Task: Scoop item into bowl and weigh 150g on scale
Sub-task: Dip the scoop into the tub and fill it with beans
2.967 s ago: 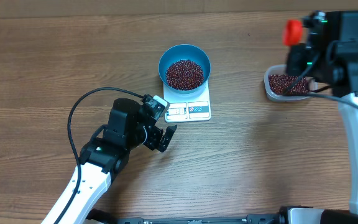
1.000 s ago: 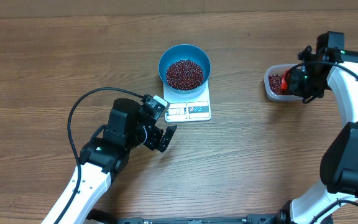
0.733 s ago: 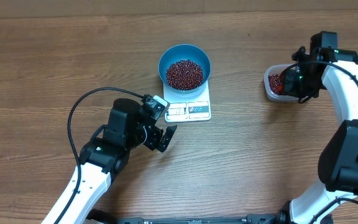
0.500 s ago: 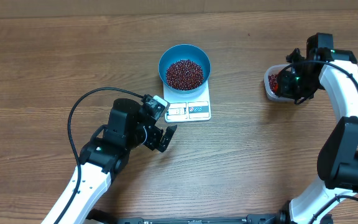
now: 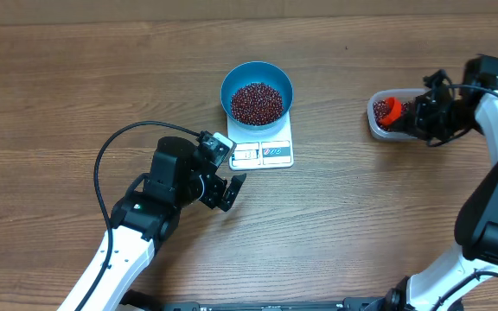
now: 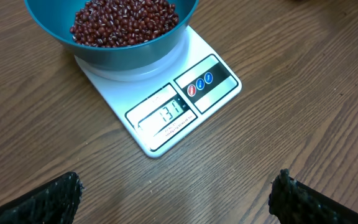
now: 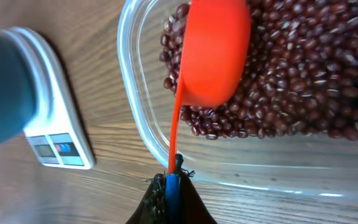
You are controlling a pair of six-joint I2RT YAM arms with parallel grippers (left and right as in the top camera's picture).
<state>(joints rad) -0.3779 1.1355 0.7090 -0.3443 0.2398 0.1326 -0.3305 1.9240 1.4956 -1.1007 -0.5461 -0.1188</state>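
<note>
The blue bowl (image 5: 257, 82) stands on the white scale (image 5: 263, 152), filled with dark red beans (image 5: 257, 103). In the left wrist view the scale (image 6: 166, 118) reads 131 under the bowl (image 6: 123, 53). My left gripper (image 5: 226, 192) (image 6: 176, 190) hovers open over bare wood just in front of the scale. My right gripper (image 5: 422, 117) (image 7: 173, 180) is shut on the thin handle of a red scoop (image 5: 391, 110) (image 7: 216, 50). The scoop's cup lies over the beans (image 7: 303, 81) in the clear tub (image 7: 132, 118). No beans show on its visible face.
The clear tub (image 5: 375, 128) sits at the table's right, well apart from the scale. A black cable (image 5: 102, 164) loops left of the left arm. The right wrist view catches the scale (image 7: 55, 143) and bowl (image 7: 2, 81) at its left edge.
The right arm brought the scoop down into the tub, then drew back to the right, leaving the red cup showing at the tub's left end. The left arm stayed still.
</note>
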